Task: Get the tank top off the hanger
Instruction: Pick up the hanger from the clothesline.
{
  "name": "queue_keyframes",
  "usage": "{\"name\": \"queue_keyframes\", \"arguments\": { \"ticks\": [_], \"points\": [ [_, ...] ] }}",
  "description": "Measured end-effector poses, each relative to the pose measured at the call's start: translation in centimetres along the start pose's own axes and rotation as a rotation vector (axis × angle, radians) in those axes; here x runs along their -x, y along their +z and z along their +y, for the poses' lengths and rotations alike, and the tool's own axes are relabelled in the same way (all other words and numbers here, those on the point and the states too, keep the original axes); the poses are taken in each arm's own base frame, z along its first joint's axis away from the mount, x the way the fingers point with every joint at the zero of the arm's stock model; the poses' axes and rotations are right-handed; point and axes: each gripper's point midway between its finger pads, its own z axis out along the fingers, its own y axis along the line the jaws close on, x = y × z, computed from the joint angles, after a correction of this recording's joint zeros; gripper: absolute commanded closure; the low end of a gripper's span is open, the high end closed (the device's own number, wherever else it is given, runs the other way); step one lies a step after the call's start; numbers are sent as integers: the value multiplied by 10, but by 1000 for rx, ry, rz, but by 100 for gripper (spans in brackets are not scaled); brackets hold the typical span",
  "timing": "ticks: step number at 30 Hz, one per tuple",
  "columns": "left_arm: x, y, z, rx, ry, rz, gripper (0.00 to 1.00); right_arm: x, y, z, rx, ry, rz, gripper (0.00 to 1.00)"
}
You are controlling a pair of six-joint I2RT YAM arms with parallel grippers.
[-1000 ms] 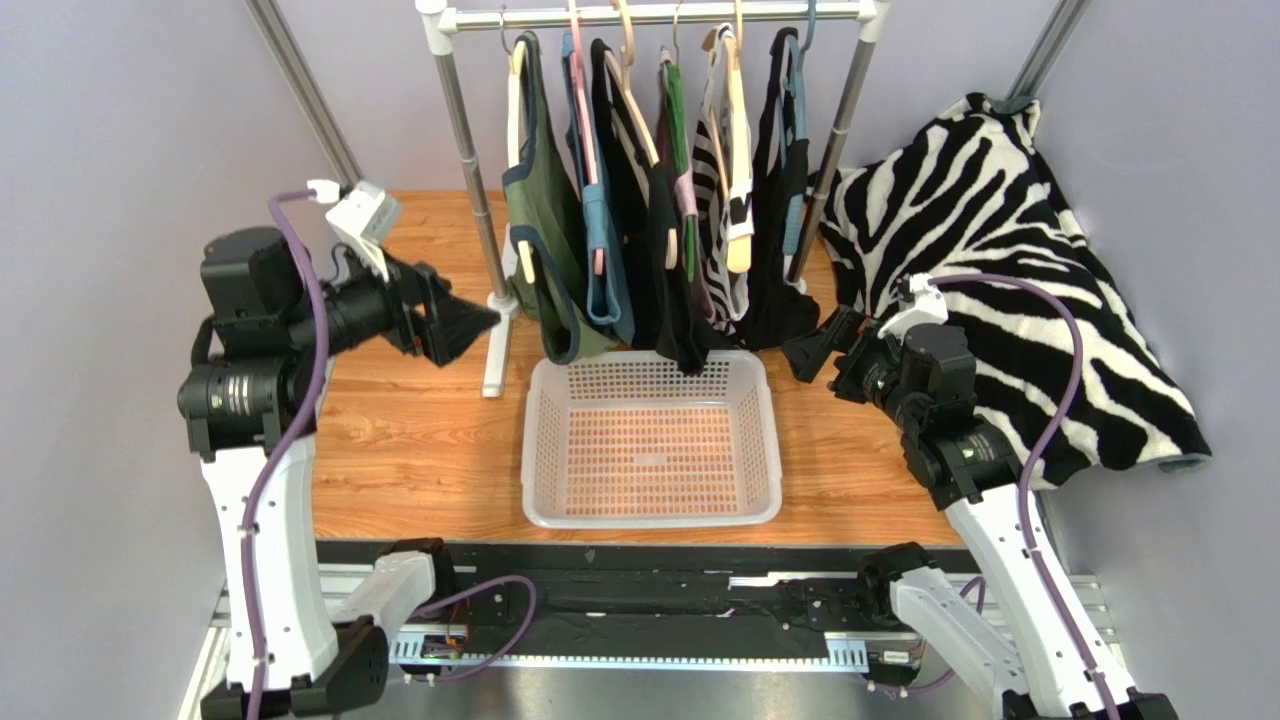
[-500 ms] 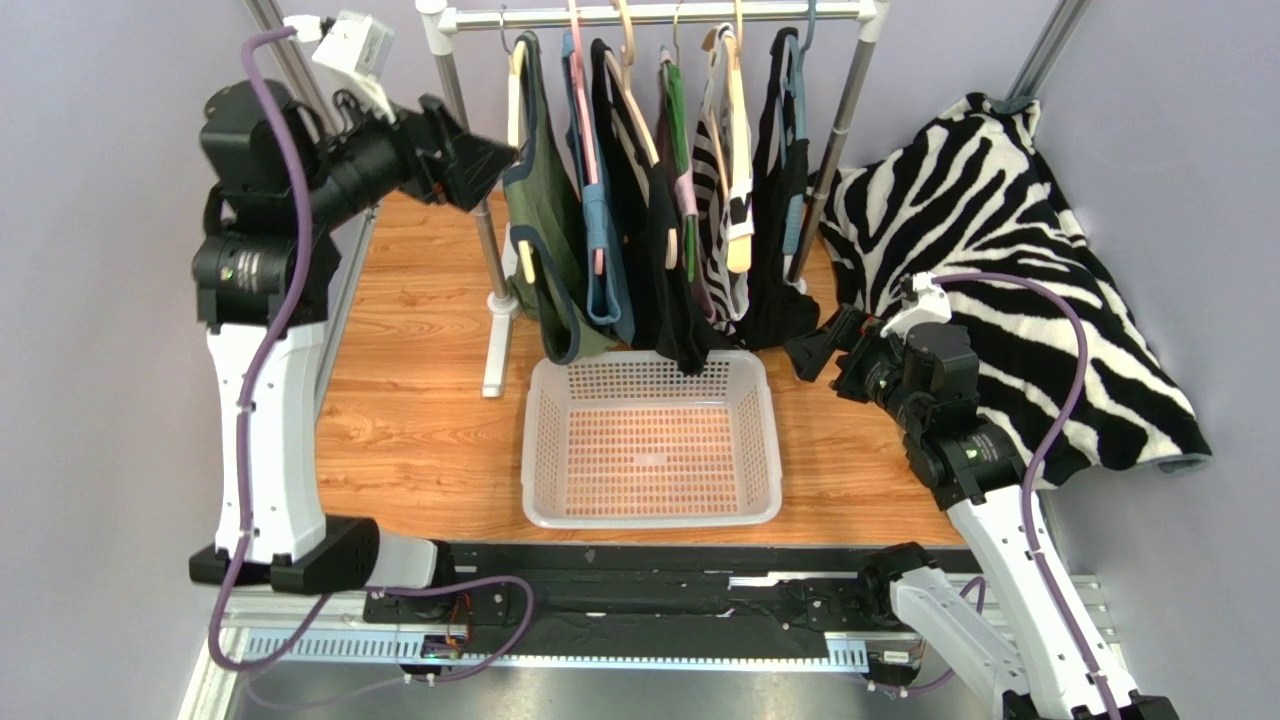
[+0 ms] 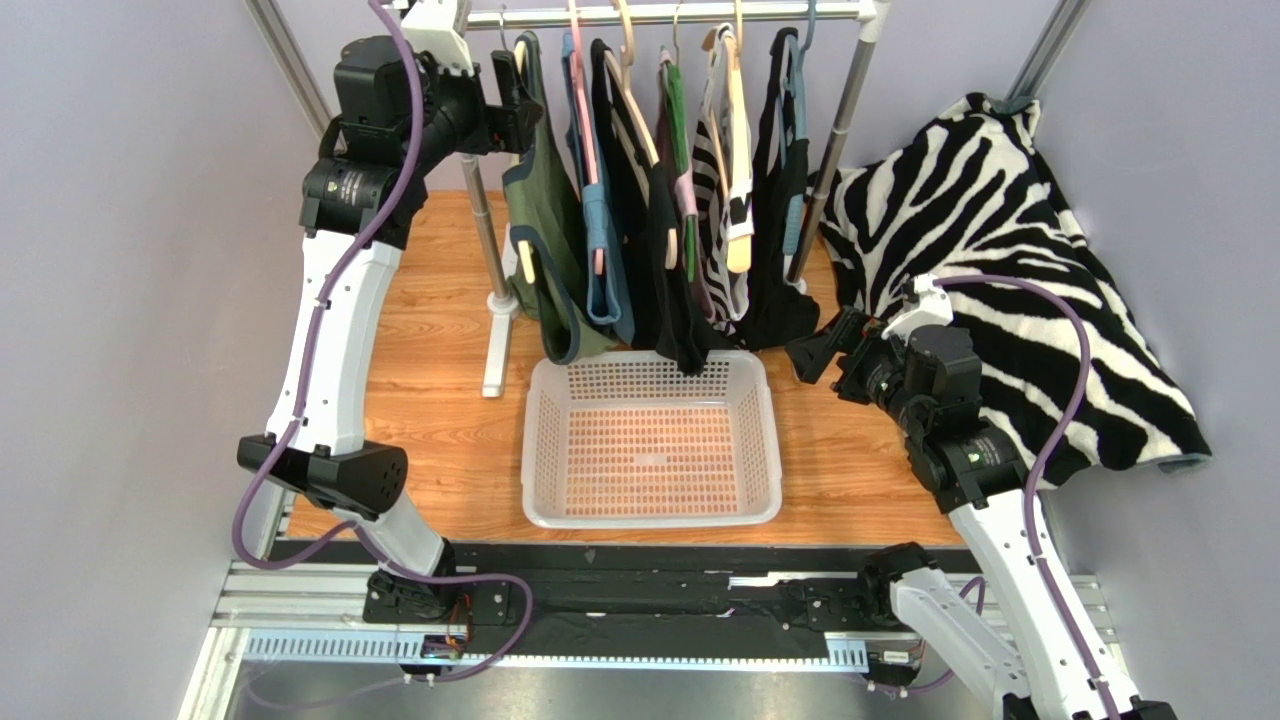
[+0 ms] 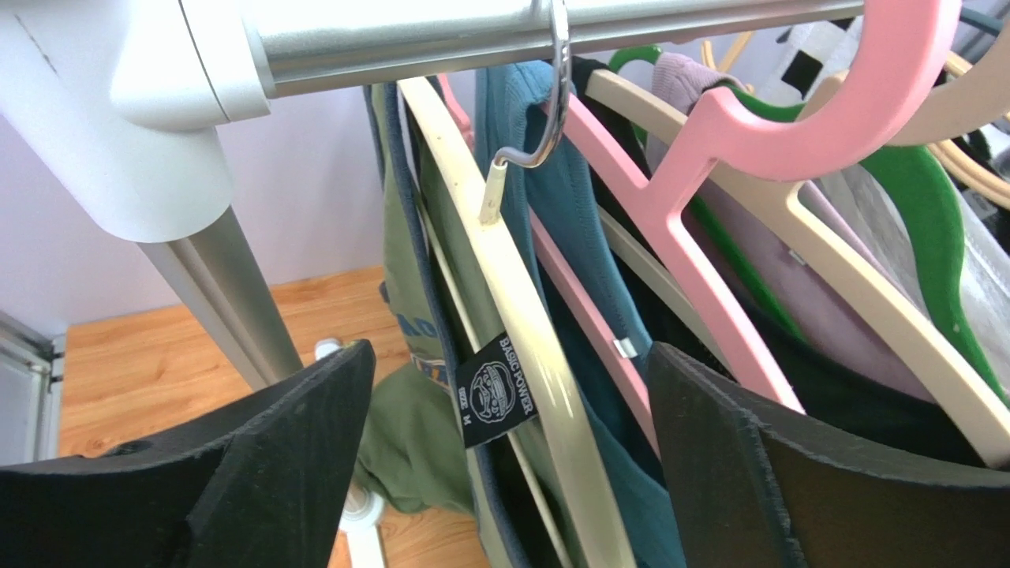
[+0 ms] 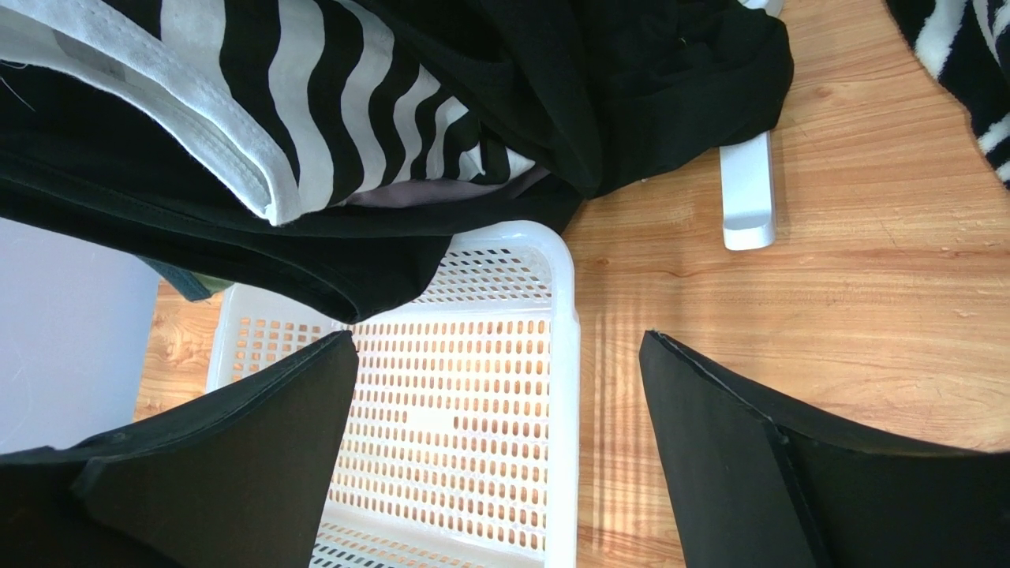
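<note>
Several tank tops hang on hangers from the rail [image 3: 661, 15]. At the left end, a green tank top [image 3: 544, 225] with navy trim hangs on a cream hanger [image 4: 522, 308], and its black neck label shows in the left wrist view. My left gripper [image 3: 519, 93] is raised to the rail's left end and open, its fingers either side of that hanger and the green tank top [image 4: 403, 414], touching neither. My right gripper [image 3: 819, 348] hovers open beside the basket's right rear corner, under the black and striped tops, holding nothing.
A white perforated basket [image 3: 649, 365] sits under the hanging clothes. The rack's left post [image 3: 473, 180] stands just beside my left gripper, and its right foot [image 5: 747, 195] rests on the wood. A zebra-print cloth [image 3: 1022, 255] fills the right side.
My left arm has swung up from the table's left side to the rail's left end, bringing its open jaws around the cream hanger. The right arm has hardly moved.
</note>
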Motion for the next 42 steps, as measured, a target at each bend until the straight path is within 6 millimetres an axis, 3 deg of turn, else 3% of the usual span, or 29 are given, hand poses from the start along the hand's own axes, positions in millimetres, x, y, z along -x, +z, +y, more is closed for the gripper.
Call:
{"name": "queue_keyframes", "arguments": {
  "ticks": [5,12,15,19,22,29,42],
  "points": [
    [2,0,-7,15,25,-14,30,1,0,0,0,-1,-1,7],
    [-20,-1,-5,25,41,37,34,6,-3,4,8,-2,-12,8],
    [-29,-2,-2,32,50,60,41,7,-3,5,10,-2,-15,9],
    [-31,-2,-2,31,61,65,77,8,-4,5,11,-2,-15,9],
    [-29,-2,-1,33,70,60,89,8,-4,5,10,-2,-15,9],
    [-24,-8,-13,-24,70,66,93,8,-4,6,11,-2,-16,10],
    [6,-31,-6,29,123,5,99,9,-7,8,15,-2,-7,12]
  ]
}}
